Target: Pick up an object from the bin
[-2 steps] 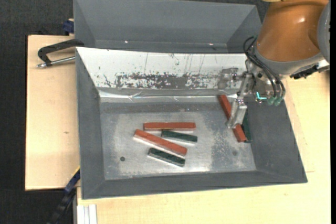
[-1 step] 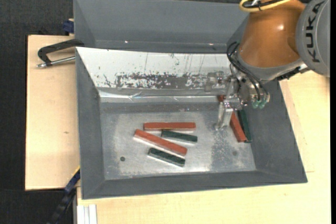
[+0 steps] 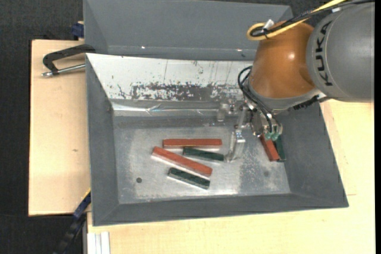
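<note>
My gripper point(image 3: 247, 141) is low in the bin, right of the middle, and stands open with nothing between its fingers. One metal finger point(image 3: 237, 144) ends next to the right end of a short dark green bar point(image 3: 203, 154). A red-brown bar point(image 3: 191, 143) lies flat just above that green bar. To the right of the gripper, a small red and green bar point(image 3: 273, 148) lies tilted near the bin's right wall.
Left of and below the gripper lie a longer red bar point(image 3: 181, 162), slanted, and another dark green bar point(image 3: 188, 178) near the front wall. The arm with its orange cover hangs over the bin's right rear part.
</note>
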You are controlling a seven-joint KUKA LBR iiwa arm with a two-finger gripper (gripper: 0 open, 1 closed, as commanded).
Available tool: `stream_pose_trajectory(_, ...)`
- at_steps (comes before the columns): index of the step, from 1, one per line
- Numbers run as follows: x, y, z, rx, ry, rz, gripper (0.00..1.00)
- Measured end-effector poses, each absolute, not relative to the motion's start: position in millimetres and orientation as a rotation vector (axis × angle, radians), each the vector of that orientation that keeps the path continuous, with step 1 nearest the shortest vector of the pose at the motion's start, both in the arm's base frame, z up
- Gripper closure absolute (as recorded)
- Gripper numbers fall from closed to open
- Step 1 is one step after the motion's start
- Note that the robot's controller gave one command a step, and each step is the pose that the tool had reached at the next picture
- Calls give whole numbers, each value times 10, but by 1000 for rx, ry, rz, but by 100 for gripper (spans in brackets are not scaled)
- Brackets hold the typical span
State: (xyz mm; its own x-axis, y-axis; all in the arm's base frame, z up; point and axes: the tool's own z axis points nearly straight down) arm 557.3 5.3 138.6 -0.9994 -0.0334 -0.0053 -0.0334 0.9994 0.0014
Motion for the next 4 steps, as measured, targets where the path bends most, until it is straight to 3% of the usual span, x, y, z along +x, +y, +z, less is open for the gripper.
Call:
stream_pose_trajectory(1,5831,371,1096,-157,3135,2,0)
stream_pose_trajectory(2,5599,379,878,-172,3132,3,0)
stream_pose_trajectory(3,5758,386,743,-168,3138,3,100)
stream_pose_trajectory(4,5758,387,743,-169,3138,3,100)
